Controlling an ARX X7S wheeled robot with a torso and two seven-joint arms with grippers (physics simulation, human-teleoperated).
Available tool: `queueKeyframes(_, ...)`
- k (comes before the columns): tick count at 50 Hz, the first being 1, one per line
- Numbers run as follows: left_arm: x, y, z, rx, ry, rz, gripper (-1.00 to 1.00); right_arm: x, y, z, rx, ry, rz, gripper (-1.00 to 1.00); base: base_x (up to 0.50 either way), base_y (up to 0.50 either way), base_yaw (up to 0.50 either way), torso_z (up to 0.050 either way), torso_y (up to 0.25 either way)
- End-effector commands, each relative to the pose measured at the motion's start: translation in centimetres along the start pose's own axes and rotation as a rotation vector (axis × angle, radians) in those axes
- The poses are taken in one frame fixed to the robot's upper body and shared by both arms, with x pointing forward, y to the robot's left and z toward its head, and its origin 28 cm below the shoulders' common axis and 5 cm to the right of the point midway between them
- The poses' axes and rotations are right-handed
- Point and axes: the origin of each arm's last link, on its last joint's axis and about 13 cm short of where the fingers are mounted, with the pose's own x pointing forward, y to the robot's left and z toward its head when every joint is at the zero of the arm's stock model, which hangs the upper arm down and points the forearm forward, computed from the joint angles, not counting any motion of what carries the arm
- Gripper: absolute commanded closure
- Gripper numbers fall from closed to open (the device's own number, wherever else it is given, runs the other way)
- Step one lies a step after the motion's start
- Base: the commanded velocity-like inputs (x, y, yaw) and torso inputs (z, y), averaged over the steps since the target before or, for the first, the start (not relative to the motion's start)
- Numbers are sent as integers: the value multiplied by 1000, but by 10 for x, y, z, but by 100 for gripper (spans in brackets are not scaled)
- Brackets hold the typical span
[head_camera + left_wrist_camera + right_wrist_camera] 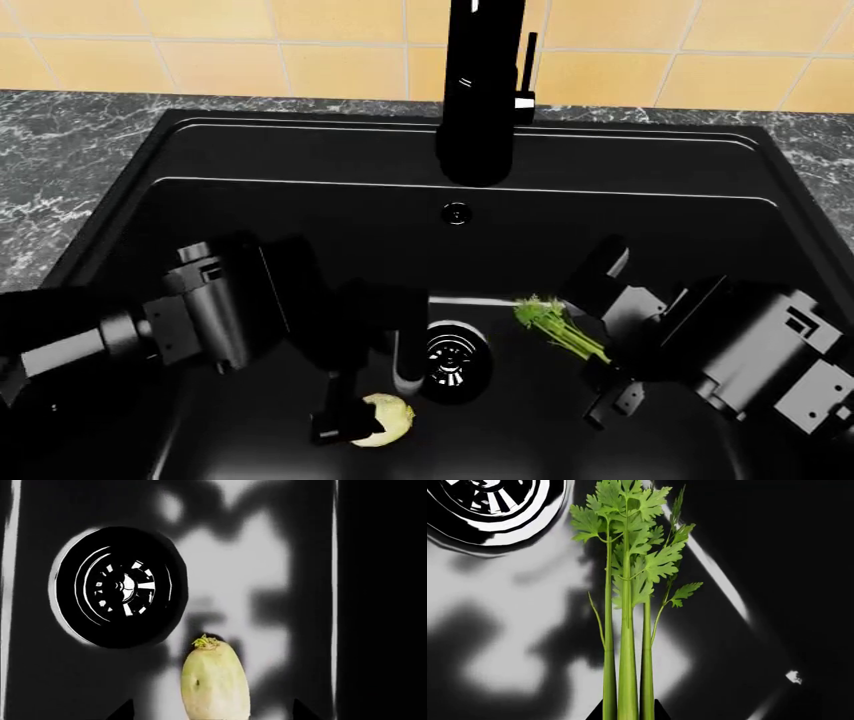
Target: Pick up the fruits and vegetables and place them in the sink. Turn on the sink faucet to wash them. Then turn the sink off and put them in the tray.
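Two arms: both reach down into the sink point(801, 215), one item at each.
Left gripper point(350, 415): fingers sit on either side of the bulb point(380, 418); it is open, with a gap between each finger and the bulb.
Bulb: on the basin floor, just beside the drain point(451, 362); the left wrist view shows it point(215, 682) between the fingertips, its stubby top toward the drain point(119, 586).
Right gripper point(597, 385): closed on the lower stems of the celery point(561, 327).
Celery: leafy end points toward the drain, near it; the right wrist view shows the stalks point(626, 630) running straight out from the fingers, over the basin floor.
Faucet point(478, 90): black column at the back rim, thin lever point(530, 65) on its side; no water visible.
Tray: not in view.
Step in hand: judged to be setting both items down in the basin.
Doing it well: lower until each item rests on the floor, then open, so the round bulb does not roll; keep both clear of the drain, yet under the spout's reach.
Next: free one arm for the lever.
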Motion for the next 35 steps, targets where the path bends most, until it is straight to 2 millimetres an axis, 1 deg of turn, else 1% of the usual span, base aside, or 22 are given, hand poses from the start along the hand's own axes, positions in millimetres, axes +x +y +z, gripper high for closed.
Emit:
queueKeyframes(1, 21, 5, -3, -15, 92, -21, -100, 0, -2, 3, -9, -11, -17, 100, 0, 0, 0, 0, 20)
queueKeyframes(6, 29, 9, -5, -19, 113, -23, -100, -1, -2, 4, -15, -12, -21, 100, 0, 0, 0, 0, 0)
queueKeyframes(9, 31, 10, -5, -7, 99, -16, -100, 0, -2, 5, -16, -12, -21, 100, 0, 0, 0, 0, 0)
queueKeyframes(13, 32, 9, -1, 28, 57, -4, -100, 2, -2, 6, -18, -10, -18, 100, 0, 0, 0, 0, 0)
queueKeyframes(17, 36, 9, 2, 45, 57, -8, -100, 2, -2, 5, -15, -9, -18, 100, 0, 0, 0, 0, 0)
queueKeyframes(22, 43, 11, 3, 50, 80, -22, -100, 1, -2, 5, -13, -11, -19, 100, 0, 0, 0, 0, 0)
queueKeyframes(29, 56, 15, 1, 22, 163, -39, -100, 1, -2, 5, -15, -11, -18, 100, 0, 0, 0, 0, 0)
queueKeyframes(35, 62, 17, 1, 16, 199, -38, -100, 1, -2, 5, -15, -10, -18, 100, 0, 0, 0, 0, 0)
